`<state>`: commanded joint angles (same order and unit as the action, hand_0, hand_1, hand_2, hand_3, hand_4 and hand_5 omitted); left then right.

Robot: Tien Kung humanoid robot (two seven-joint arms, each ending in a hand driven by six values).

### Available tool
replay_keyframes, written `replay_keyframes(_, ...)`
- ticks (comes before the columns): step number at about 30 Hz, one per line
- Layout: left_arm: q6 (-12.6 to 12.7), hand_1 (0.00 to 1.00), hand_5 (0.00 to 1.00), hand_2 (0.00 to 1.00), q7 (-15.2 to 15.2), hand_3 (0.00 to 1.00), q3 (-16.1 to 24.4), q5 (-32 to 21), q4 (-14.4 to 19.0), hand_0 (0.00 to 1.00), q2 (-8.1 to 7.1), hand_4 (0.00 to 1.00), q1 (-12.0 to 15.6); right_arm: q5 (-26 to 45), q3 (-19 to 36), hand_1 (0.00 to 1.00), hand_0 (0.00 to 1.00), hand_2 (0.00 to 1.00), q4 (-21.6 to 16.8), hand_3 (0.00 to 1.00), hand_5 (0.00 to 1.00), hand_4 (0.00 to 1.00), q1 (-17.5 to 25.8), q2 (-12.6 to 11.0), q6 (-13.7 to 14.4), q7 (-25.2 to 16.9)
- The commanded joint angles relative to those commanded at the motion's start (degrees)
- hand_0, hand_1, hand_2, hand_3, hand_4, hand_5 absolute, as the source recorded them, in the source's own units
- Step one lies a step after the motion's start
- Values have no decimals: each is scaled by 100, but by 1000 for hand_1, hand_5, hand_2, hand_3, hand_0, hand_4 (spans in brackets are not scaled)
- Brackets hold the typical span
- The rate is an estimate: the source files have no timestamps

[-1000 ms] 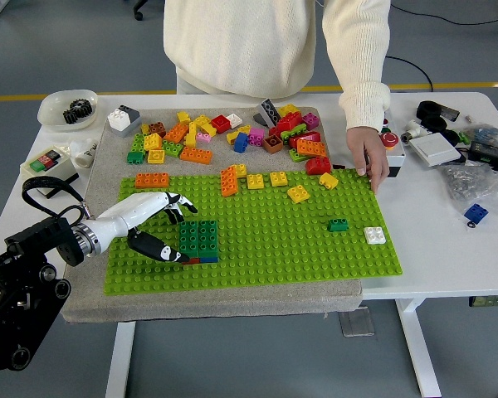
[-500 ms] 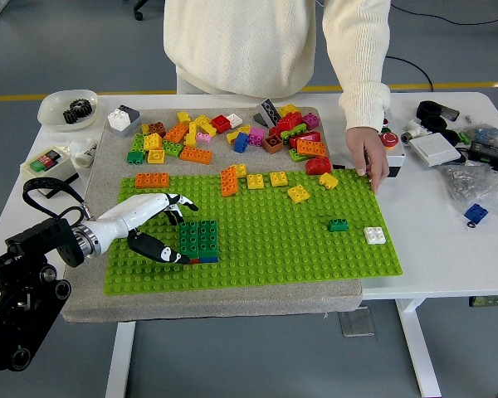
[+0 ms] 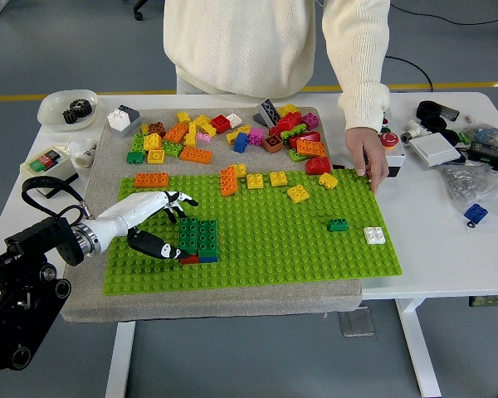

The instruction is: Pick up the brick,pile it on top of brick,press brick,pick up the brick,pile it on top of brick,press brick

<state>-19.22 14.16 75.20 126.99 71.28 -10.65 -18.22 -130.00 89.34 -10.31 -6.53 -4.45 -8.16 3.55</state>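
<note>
Down at the near-left part of the green baseplate [image 3: 299,249], the left hand [image 3: 153,224] reaches in from the left edge on its black arm, its white fingers [image 3: 170,201] fanned out beyond the far left corner of a dark green brick stack [image 3: 198,237] and its dark thumb [image 3: 156,245] lying low along the plate, tip at the stack's lower left corner. Whether the hand truly grips the stack or only rests against it is hard to make out. Under the green bricks a red brick [image 3: 188,259] and a blue brick [image 3: 207,258] show only as thin slivers. Further right on the plate sit a small green brick [image 3: 338,225] and a white brick [image 3: 374,235], near each other but apart. Along the far edge of the plate lie an orange brick [image 3: 152,180] and several yellow ones, with a loose heap of mixed bricks [image 3: 232,133] beyond on the grey mat [image 3: 87,290]. A person in a cream sweater stands at the far side, cut off at the chest, one hand [image 3: 368,157] resting at the plate's far right corner. The right arm is out of view.
</note>
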Motion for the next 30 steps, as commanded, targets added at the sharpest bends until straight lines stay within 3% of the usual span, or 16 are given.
replay_keyframes(13,-264,600,302,651,90,846,70,39,54,754,-30,998,13,0,17,646,746,720,0,669,424,890,-2,1,6,1)
replay_keyframes(30,-375,612,316,688,91,891,89,47,25,780,-15,998,-4,0,18,646,746,720,0,669,425,891,-6,1,8,1)
